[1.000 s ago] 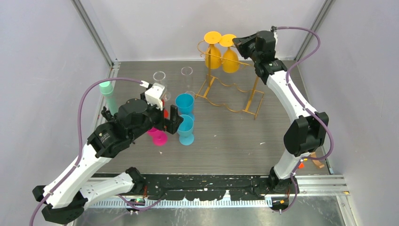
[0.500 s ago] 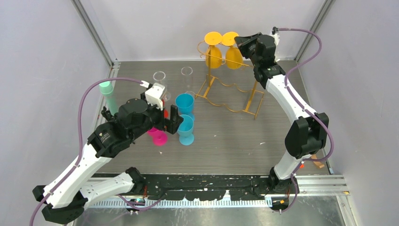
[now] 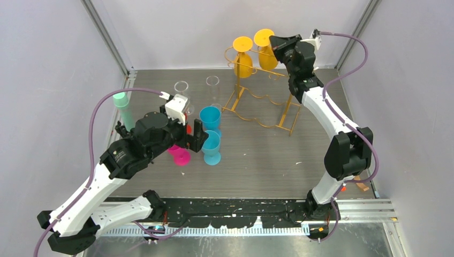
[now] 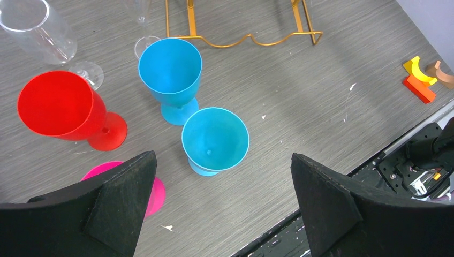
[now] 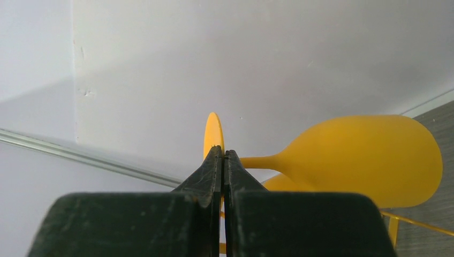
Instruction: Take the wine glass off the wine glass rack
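The gold wire wine glass rack point(image 3: 262, 110) stands at the back of the table; its wavy base also shows in the left wrist view point(image 4: 241, 42). One yellow wine glass point(image 3: 242, 60) hangs upside down from its top rail. My right gripper point(image 3: 276, 43) is shut on the round foot of a second yellow wine glass point(image 3: 264, 49) and holds it raised beside the first. In the right wrist view my right gripper point(image 5: 223, 150) pinches the thin foot, with the yellow bowl point(image 5: 369, 155) to the right. My left gripper point(image 4: 222, 157) is open and empty over the cups.
Two blue glasses point(image 4: 170, 69) point(image 4: 215, 140), a red glass point(image 4: 61, 107), a pink glass point(image 4: 152, 195) and clear glasses point(image 4: 37, 29) stand left of the rack. A green tall cup point(image 3: 123, 106) is at far left. Small coloured blocks point(image 4: 420, 80) lie near the right edge.
My right gripper has lifted the right-hand yellow glass upward and slightly right, so its foot now stands higher than the other glass's. The left arm has not moved.
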Robot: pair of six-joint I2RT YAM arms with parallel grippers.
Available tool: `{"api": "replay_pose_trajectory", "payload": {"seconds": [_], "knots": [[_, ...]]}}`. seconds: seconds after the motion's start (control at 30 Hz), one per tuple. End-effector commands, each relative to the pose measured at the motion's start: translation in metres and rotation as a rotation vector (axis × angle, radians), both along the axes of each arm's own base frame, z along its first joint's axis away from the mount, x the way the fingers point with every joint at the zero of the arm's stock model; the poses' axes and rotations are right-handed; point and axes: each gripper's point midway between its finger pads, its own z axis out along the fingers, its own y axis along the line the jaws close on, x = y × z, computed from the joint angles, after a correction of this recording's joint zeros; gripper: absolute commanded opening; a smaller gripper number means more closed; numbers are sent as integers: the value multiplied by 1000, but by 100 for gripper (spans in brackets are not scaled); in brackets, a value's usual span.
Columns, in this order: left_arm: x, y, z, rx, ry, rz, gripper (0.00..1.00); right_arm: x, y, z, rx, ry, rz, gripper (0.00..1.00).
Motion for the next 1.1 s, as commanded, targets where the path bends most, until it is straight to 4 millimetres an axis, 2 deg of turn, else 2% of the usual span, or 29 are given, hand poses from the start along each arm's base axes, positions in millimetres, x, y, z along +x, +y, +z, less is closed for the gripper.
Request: {"api": "replay_pose_trajectory", "payload": {"seconds": [0.0,0.17,0.37,0.57,0.73,0.87,1.07], "knots": [[2,2,10,-26,-26,19,100,-15,-17,66,15,-204,-54,0],[2,1,9,-30,-24,22,100,-26,-21,92,39,-347,1,0],[3,0,8,-40,-13,25,100,-52,-19,126,54,-497,92,0],[3,-6,8,-67,-1,23,100,-96,-5,163,69,-633,237,0],[4,-13,13,-119,10,19,100,-145,2,194,139,-704,364,0],[-1,-28,26,-201,19,-32,100,-174,0,195,240,-657,427,0],[-9,-48,70,-396,-3,-106,100,-216,-1,177,413,-524,517,0]]}}
